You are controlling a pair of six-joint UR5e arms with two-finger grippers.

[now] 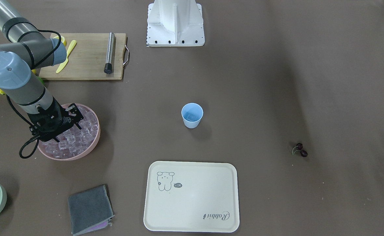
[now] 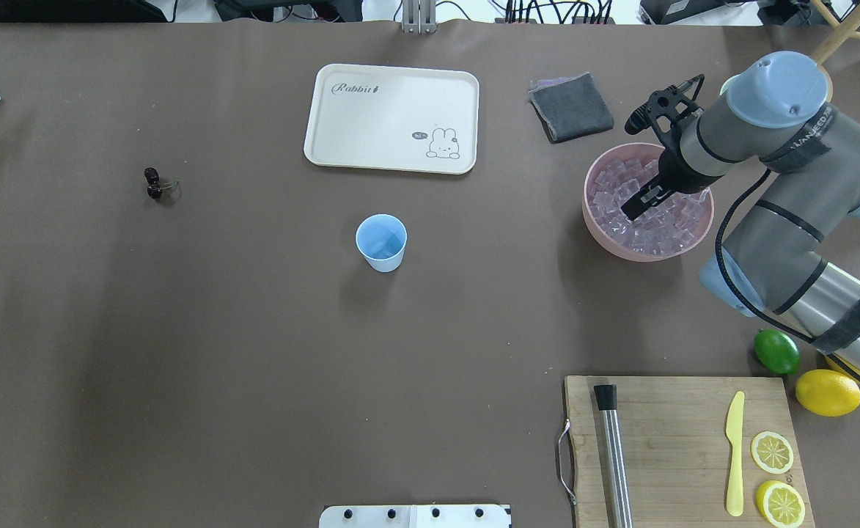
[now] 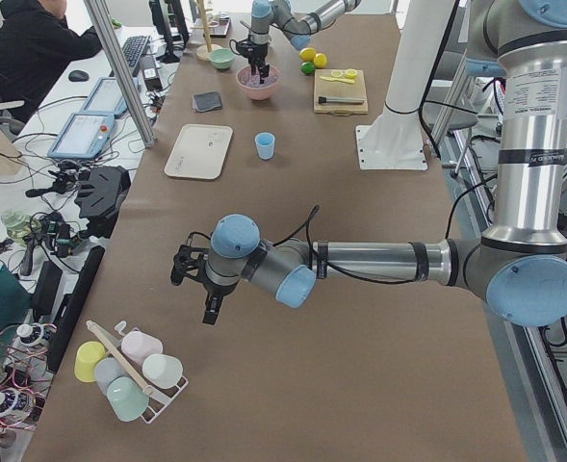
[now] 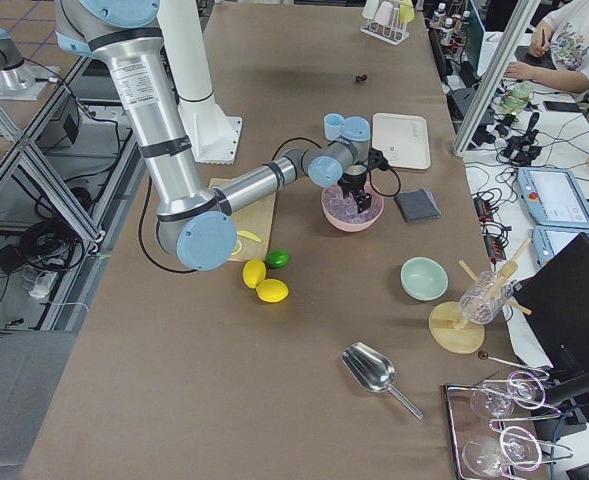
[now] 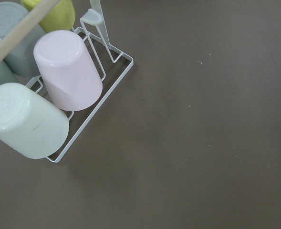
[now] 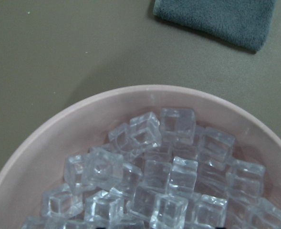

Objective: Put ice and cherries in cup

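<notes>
The light blue cup (image 1: 192, 115) (image 2: 381, 242) stands upright mid-table with a cube of ice in its bottom. More ice (image 2: 620, 213) (image 6: 154, 176) is heaped in a pink bowl (image 2: 646, 255) (image 1: 92, 147). My right gripper (image 2: 631, 210) (image 1: 68, 130) reaches down towards that heap and looks open; its tips are just above the cubes. The cherries (image 1: 300, 149) (image 2: 154, 183) lie alone on the table, far from both arms. My left gripper (image 3: 211, 313) hangs over the table's far end near a cup rack; I cannot tell whether it is open or shut.
A cream tray (image 1: 192, 196) lies beyond the cup, and a grey cloth (image 1: 90, 209) lies beside the pink bowl. A cutting board (image 2: 679, 440) holds a muddler, a yellow knife and lemon slices. A lime (image 2: 776, 351) and a lemon (image 2: 828, 392) sit next to it. Upturned cups on a rack (image 5: 68, 76) show below the left wrist.
</notes>
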